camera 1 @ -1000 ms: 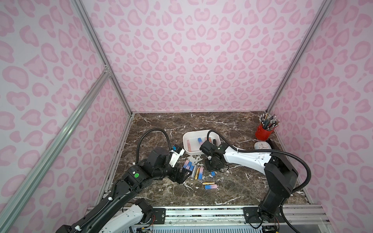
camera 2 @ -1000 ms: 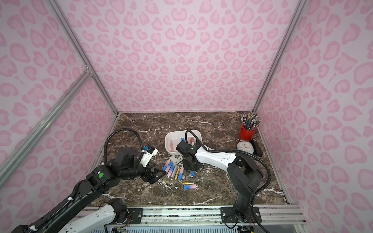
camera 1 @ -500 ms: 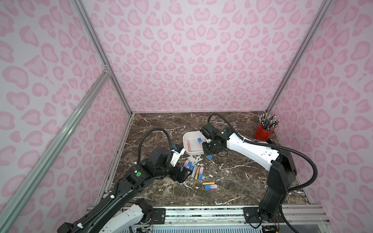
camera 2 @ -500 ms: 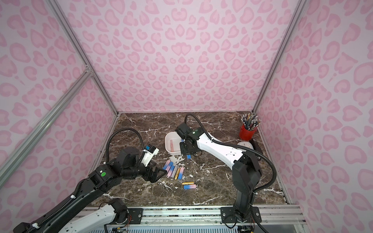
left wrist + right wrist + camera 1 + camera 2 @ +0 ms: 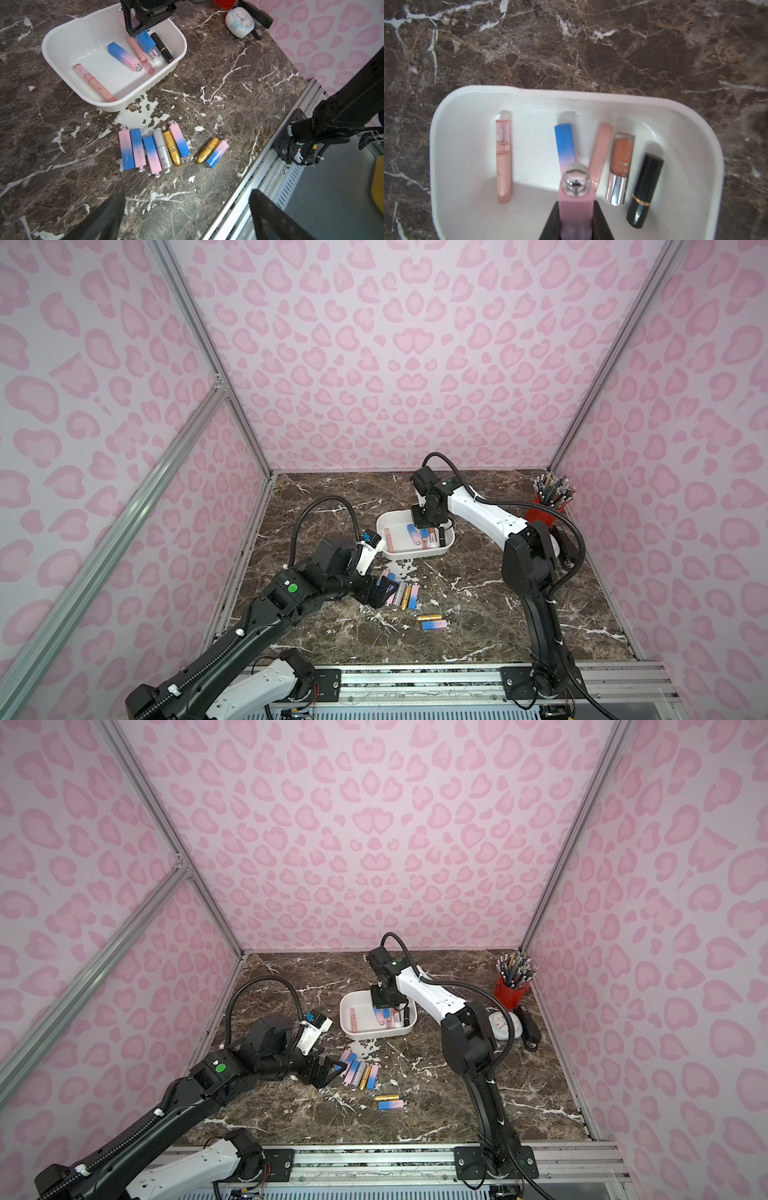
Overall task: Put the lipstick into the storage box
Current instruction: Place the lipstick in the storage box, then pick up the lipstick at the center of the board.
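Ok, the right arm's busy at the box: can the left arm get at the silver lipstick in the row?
Likely yes: the left gripper hangs open close by, with nothing over the silver lipstick. But it lies snug between a gold tube and a pink-blue tube, so finger room looks scant.

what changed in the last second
The right gripper, shut on a pink-and-blue lipstick, lifted from beside the row of lipsticks and swung back over the storage box, where it now hangs. The left gripper stayed open by the row; the row and the box did not move.
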Available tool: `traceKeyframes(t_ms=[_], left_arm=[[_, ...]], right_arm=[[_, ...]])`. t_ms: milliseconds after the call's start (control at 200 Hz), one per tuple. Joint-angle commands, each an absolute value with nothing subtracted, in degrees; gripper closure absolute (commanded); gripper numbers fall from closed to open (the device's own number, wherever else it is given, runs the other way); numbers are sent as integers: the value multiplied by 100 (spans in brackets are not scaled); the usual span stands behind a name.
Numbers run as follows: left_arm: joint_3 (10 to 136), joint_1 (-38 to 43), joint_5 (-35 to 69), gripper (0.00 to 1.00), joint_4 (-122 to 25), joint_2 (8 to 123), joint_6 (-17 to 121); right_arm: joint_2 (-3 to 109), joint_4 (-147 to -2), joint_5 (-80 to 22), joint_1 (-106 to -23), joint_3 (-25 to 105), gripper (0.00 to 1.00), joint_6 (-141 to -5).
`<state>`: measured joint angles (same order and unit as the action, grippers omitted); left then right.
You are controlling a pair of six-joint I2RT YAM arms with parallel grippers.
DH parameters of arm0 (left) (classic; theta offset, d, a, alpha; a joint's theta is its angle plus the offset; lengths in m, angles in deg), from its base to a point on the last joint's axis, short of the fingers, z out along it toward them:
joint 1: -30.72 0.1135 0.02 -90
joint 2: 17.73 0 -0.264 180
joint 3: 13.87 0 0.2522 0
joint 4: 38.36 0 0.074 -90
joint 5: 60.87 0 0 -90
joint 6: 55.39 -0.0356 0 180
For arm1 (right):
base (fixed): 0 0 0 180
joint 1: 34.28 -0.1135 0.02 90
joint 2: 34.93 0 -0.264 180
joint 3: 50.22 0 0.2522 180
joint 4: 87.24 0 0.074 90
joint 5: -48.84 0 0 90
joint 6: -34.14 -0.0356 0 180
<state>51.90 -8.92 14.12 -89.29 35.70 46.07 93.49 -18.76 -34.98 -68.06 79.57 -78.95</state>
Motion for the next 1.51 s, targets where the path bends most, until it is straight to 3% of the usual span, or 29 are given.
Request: traceKeyframes(t_ms=[0, 340, 725, 1125, 1500], left_arm=[[5305, -883, 1444, 5, -8763, 3613, 4477], [5416, -874, 1253, 5, -8550, 3985, 4431], [5737, -847, 891, 5, -8325, 4607, 4169], [5907, -813, 864, 5, -8301, 4748, 4104], [5154, -804, 1336, 5, -8260, 3731, 4814]], right_arm=[[9606, -1705, -3372, -6769, 8187, 79, -7679], [9894, -2065, -3170, -6600, 7987, 72, -7515], [8893, -1647, -3509, -6612, 7779, 66, -7317], [6496, -1993, -3947, -7069, 5306, 65, -7665], [5789, -2228, -3818, -8451, 3406, 65, -8200]])
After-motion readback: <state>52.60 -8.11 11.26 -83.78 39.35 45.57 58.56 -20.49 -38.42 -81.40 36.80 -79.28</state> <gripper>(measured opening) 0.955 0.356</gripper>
